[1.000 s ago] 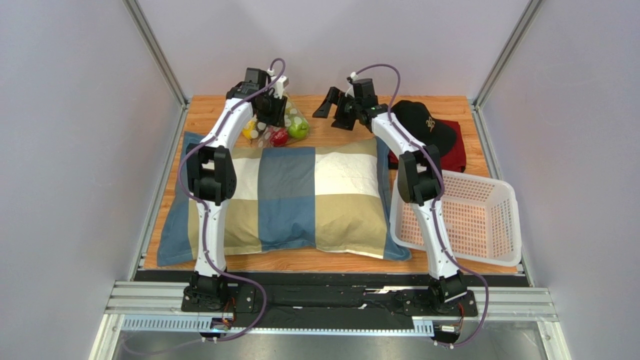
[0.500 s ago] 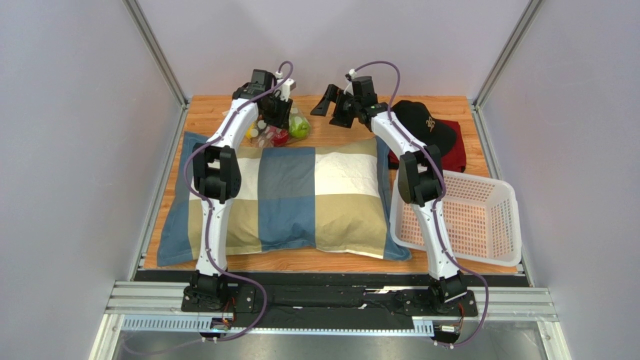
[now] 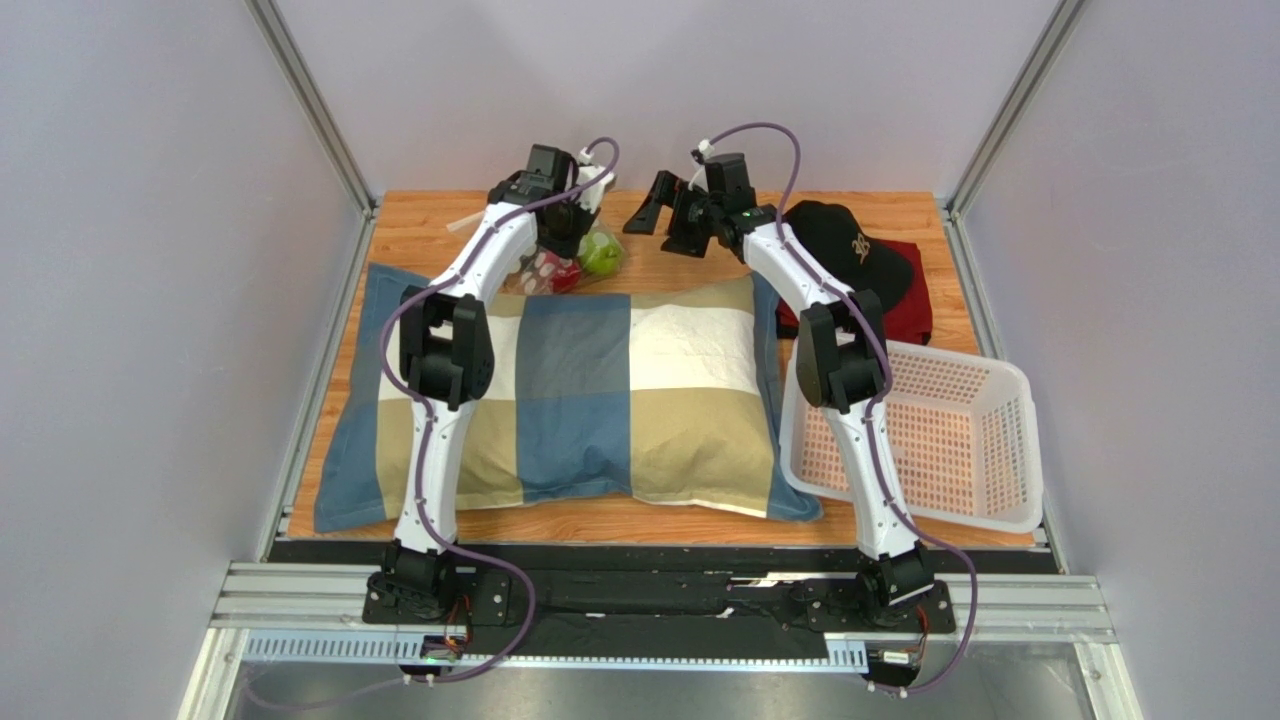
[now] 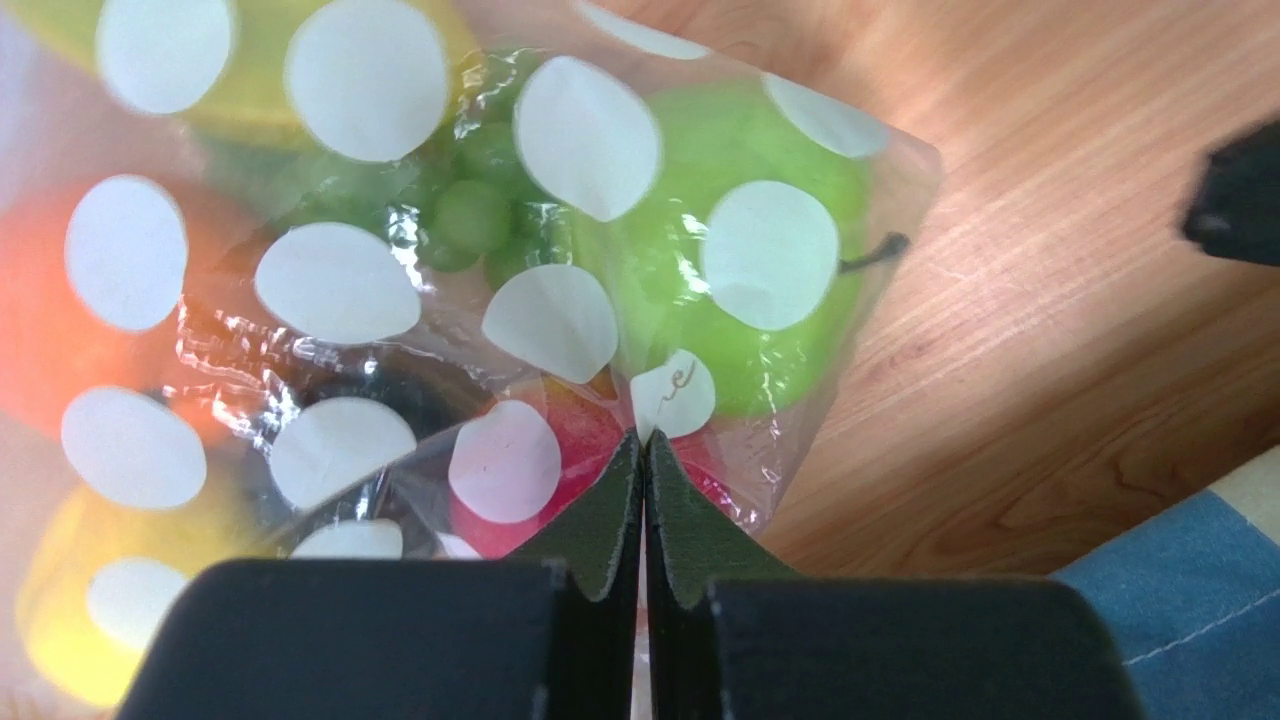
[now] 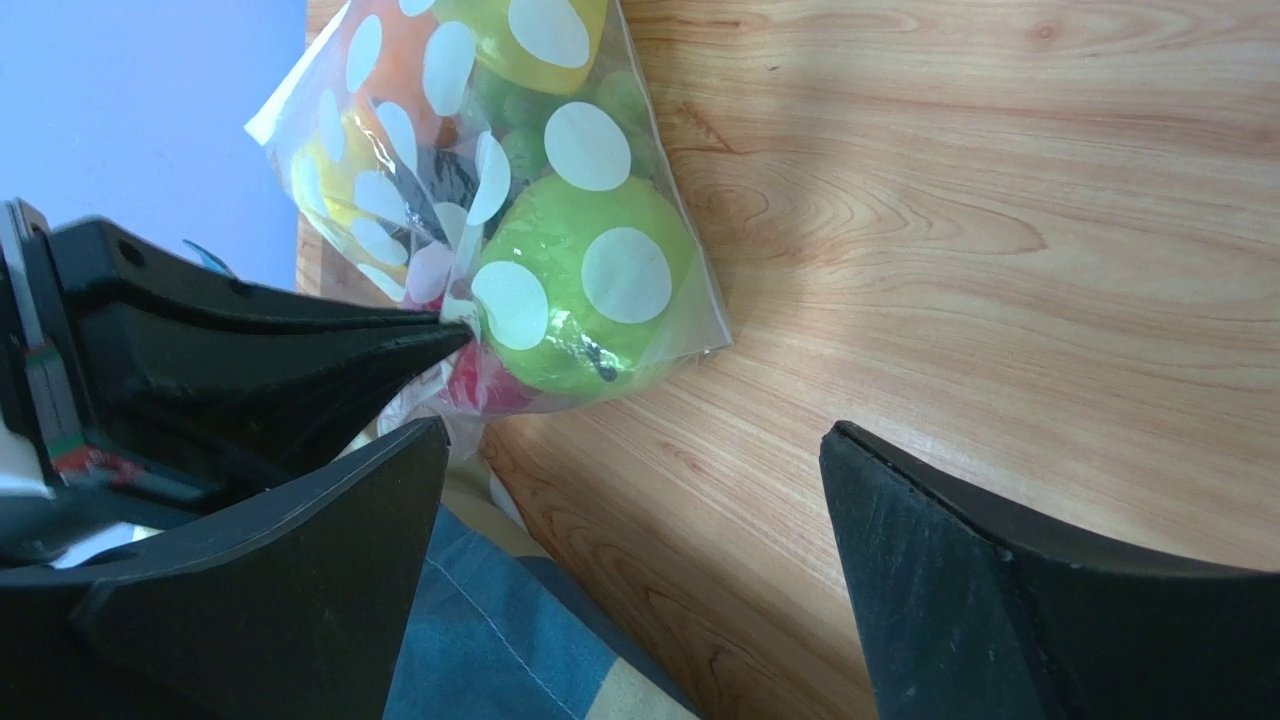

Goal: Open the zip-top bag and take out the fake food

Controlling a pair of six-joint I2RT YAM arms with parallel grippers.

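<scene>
Left jaws shifted right; wrist-view: pinching zip-top bag (image 4: 496,300).

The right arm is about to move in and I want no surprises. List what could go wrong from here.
1. The left gripper is shut on just a thin fold of the clear white-dotted plastic zip-top bag; the film could slip free or tear under pull.
2. The open right gripper hovers apart from the bag, and the round green plastic fruit bulges nearest it; closing there might clamp fruit instead of film.
</scene>
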